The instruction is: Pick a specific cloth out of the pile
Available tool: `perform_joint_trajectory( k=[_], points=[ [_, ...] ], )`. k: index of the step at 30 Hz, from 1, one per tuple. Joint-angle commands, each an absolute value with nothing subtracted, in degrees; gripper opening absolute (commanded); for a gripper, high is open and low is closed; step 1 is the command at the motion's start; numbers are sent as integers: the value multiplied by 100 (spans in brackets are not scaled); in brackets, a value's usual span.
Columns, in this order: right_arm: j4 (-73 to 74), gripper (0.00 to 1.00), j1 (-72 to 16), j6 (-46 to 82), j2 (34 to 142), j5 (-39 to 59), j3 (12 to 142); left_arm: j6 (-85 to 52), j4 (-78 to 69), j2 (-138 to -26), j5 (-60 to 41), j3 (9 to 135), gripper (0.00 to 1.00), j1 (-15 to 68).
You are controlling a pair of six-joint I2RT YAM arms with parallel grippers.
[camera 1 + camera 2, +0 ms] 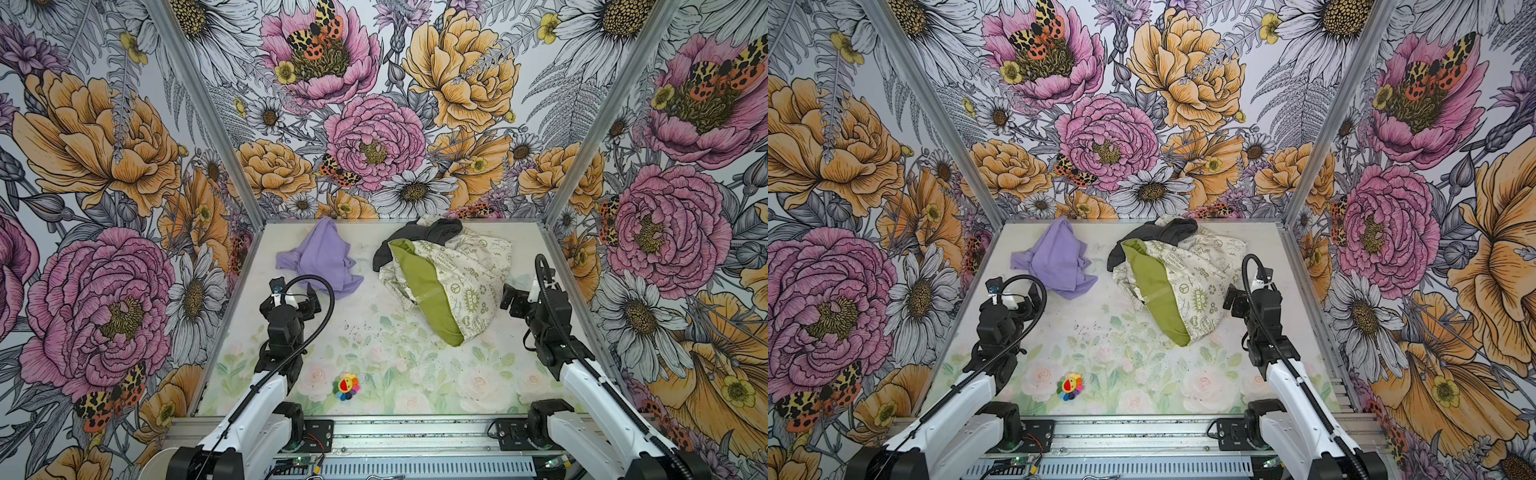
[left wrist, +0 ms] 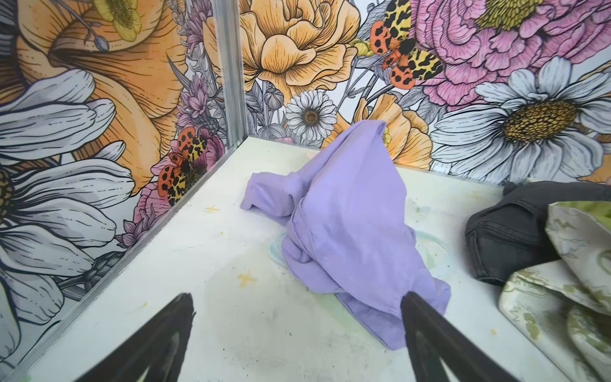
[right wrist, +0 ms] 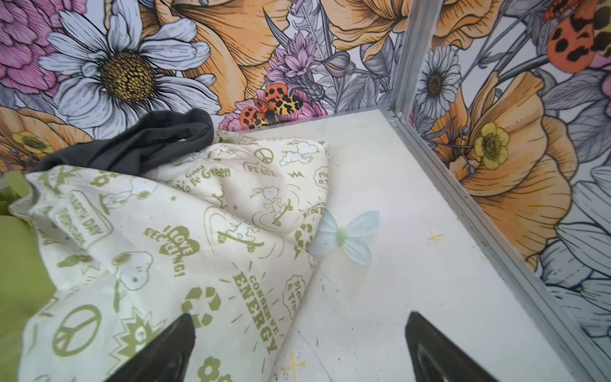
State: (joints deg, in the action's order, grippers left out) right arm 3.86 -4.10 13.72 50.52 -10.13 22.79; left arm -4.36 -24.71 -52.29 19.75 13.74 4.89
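Softly crumpled lavender cloth point(image 1: 322, 259) alone.

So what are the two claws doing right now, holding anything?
Left claw: open, empty, beside the lavender cloth.
Right claw: open, empty.

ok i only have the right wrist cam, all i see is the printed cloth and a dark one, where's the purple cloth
Observer: The purple cloth lies by itself to the left of the pile in both top views, with bare table between them.
Operator: is the left holding it
Observer: No. The left gripper is open, right by the cloth's near corner.
Operator: anything else out there
Observer: A small rainbow flower toy sits near the front edge, between the two arms.
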Motion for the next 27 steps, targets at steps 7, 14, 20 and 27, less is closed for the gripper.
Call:
perform_joint_trajectory(
  k=[7, 14, 20, 27],
  points=[
    [4323, 100, -303, 395, 6966, -1197, 1605, -66, -6537, -7641, 1489, 931, 99, 125],
    [6152, 99, -196, 136, 8713, -727, 1584, 9, -7405, -9089, 1049, 1251, 99, 70],
    [5323, 99, -153, 403, 8755, -1214, 2021, -119, -6142, -8891, 1357, 1783, 99, 27],
    [5310, 99, -149, 421, 8826, -1355, 2110, -64, -5622, -8897, 1621, 2057, 99, 138]
  ],
)
